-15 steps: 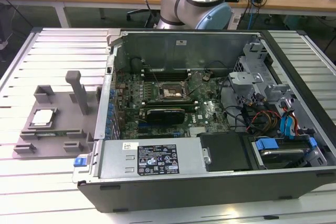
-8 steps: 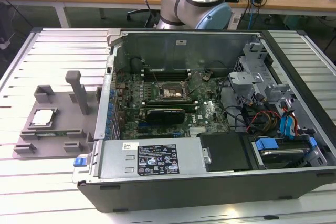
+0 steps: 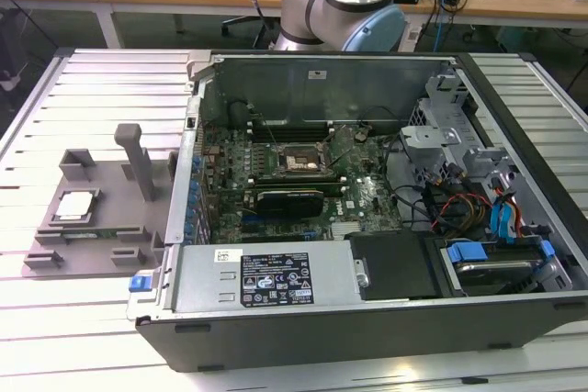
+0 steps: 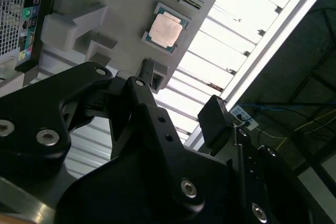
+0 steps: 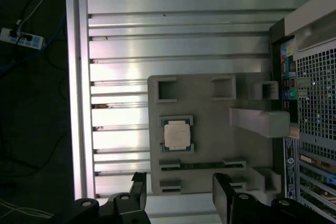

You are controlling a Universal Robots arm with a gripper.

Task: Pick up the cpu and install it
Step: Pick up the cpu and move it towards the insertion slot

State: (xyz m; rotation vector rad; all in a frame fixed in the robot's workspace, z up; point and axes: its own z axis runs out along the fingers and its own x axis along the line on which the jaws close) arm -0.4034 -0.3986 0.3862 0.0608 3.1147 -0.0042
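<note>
The cpu [image 3: 75,205] is seen lying flat with its metal top up. It's a small square chip, silvery-grey with a thin pale edge, seated in a square pocket of the grey tray [image 3: 108,181] — not picked up yet — at the exterior view's left of the open computer case [image 3: 367,323].

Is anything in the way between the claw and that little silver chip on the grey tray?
Nothing visible. The cpu lies uncovered in its recess in the grey tray, and only air separates it from the open gripper.

Grey tray [image 3: 118,201] beside open computer case [image 3: 322,89]
</note>
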